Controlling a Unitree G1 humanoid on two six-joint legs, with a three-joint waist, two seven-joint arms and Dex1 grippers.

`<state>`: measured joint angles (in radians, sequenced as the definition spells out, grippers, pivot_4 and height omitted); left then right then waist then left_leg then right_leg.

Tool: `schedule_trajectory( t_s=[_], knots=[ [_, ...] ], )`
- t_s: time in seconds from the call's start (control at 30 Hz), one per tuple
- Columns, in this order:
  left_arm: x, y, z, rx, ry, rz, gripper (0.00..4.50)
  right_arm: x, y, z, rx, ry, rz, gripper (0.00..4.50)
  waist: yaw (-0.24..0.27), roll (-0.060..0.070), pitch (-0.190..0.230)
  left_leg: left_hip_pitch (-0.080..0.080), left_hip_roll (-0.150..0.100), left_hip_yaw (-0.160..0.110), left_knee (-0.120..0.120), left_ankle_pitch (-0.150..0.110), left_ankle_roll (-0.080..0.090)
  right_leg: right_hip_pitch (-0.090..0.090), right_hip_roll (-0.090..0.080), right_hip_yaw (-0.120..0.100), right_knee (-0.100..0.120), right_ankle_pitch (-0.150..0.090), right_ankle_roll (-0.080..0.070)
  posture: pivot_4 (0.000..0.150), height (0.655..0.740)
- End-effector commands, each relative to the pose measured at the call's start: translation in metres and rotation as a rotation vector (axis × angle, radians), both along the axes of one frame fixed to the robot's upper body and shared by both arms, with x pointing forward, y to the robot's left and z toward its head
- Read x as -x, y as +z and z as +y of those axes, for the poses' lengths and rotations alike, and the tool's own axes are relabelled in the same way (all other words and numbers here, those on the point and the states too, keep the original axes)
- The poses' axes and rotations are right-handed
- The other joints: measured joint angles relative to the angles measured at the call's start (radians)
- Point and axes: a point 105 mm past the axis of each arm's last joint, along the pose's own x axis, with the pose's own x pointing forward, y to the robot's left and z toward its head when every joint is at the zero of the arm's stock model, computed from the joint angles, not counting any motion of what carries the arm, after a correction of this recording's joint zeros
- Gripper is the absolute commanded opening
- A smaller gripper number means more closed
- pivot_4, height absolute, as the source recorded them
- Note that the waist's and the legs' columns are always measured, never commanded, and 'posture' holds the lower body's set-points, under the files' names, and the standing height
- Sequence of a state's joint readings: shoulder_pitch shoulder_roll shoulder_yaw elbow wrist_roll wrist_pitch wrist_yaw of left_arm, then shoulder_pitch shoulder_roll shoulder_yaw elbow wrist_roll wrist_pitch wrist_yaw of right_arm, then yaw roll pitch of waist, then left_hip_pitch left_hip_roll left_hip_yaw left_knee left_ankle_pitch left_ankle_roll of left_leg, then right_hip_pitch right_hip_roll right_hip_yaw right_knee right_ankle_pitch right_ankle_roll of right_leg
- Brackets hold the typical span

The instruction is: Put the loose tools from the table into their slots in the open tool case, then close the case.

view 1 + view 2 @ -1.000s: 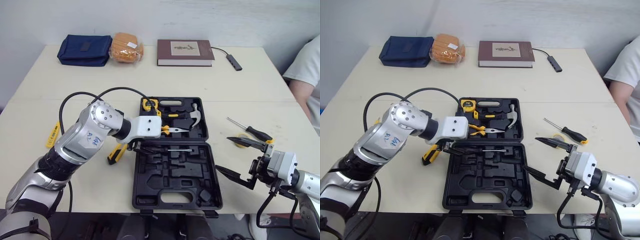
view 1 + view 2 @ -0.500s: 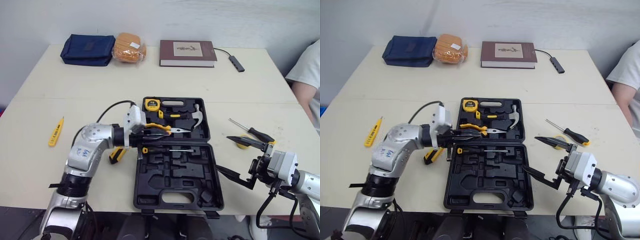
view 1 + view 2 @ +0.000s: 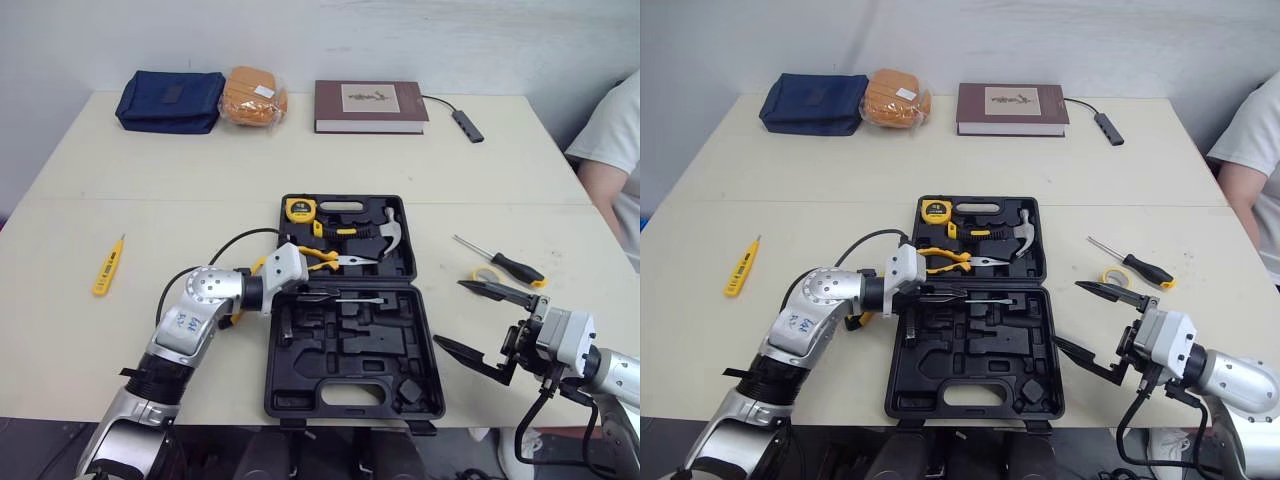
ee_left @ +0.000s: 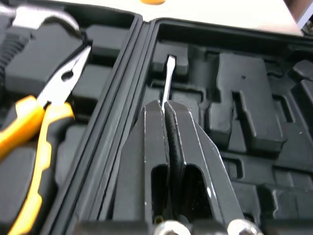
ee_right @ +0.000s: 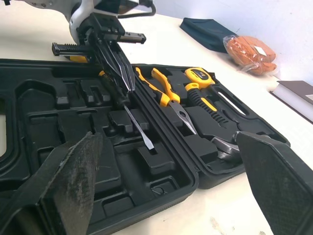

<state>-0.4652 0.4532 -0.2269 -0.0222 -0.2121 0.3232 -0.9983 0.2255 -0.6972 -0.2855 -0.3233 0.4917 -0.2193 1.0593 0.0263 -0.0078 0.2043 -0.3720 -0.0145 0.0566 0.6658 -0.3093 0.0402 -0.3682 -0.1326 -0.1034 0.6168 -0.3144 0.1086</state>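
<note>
We can read nothing: the cover plate on the book [image 3: 371, 97] and the round label on the tape measure [image 3: 298, 209] are too small.

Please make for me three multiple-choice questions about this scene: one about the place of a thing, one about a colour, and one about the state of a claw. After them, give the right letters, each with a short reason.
1. Where does the yellow tester pen lie, relative to the tool case?
A. inside it
B. on the table, to its left
C. on the table, to its right

2. What colour are the handles of the pliers?
A. red
B. blue
C. yellow

3. What is the state of the left claw?
A. shut and empty
B. open and empty
C. shut on a wrench

Answers:
1 B: the head view shows the pen on the bare tabletop, well left of the case.
2 C: both grips are yellow against the black tray.
3 A: the left wrist view shows the claw closed and empty, with the screwdriver's blade over a slot in the case.
</note>
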Motion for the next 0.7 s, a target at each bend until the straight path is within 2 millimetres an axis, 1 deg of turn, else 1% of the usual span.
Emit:
schedule_trajectory(
  t_s=[0.03,0.07,0.13,0.27,0.43,0.5,0.6,0.7],
  knots=[
    [0.003,-0.01,0.002,-0.047,-0.007,0.03,0.06,0.005,0.009,-0.002,0.0,-0.006,-0.051,4.5,0.0,0.0,0.0,0.0,0.0,0.0,0.0,0.0,0.0,0.0,0.0,0.0,0.0,0.0,0.0,0.15,0.74],
    [0.003,-0.016,0.004,-0.079,-0.003,0.046,0.06,0.005,0.009,-0.002,0.003,-0.01,-0.055,4.5,0.0,0.0,0.0,0.0,0.0,0.0,0.0,0.0,0.0,0.0,0.0,0.0,0.0,0.0,0.0,0.15,0.74],
    [0.002,-0.027,0.009,-0.161,-0.001,0.026,0.06,0.006,0.01,-0.002,0.003,-0.014,-0.057,4.5,0.0,0.0,0.0,0.001,0.0,0.0,0.0,0.0,0.0,0.001,0.0,0.0,0.0,0.0,0.0,0.15,0.74],
    [-0.008,-0.033,0.01,-0.164,0.08,0.084,0.06,0.009,0.011,0.001,0.002,-0.006,-0.053,4.5,0.0,0.003,-0.003,0.003,0.0,-0.001,0.0,-0.002,0.0,0.004,0.0,0.0,-0.002,0.0,0.0,0.15,0.74],
    [0.0,-0.039,0.006,-0.193,0.06,0.13,0.06,0.009,0.014,0.003,0.0,-0.005,-0.054,4.5,0.0,0.004,-0.005,0.006,0.0,-0.002,0.0,-0.004,-0.001,0.008,-0.001,-0.001,-0.004,0.0,0.0,0.15,0.74],
    [0.004,-0.047,0.008,-0.243,0.063,0.157,0.06,0.009,0.014,0.004,-0.001,-0.005,-0.053,4.5,0.0,0.005,-0.005,0.006,0.0,-0.003,-0.001,-0.004,-0.001,0.008,-0.001,-0.001,-0.004,0.0,0.0,0.15,0.74],
    [0.005,-0.052,0.01,-0.279,0.081,0.173,0.06,0.009,0.014,0.004,-0.002,-0.006,-0.053,4.5,0.0,0.006,-0.007,0.006,0.001,-0.003,-0.001,-0.004,-0.001,0.008,-0.001,-0.002,-0.005,0.0,0.0,0.15,0.74],
    [0.01,-0.073,0.021,-0.402,0.131,0.247,0.06,0.008,0.015,0.006,-0.009,-0.014,-0.062,4.5,0.0,0.006,-0.012,0.007,0.001,-0.003,-0.001,-0.004,-0.001,0.009,-0.001,-0.002,-0.005,0.0,0.0,0.15,0.74]
  ],
)
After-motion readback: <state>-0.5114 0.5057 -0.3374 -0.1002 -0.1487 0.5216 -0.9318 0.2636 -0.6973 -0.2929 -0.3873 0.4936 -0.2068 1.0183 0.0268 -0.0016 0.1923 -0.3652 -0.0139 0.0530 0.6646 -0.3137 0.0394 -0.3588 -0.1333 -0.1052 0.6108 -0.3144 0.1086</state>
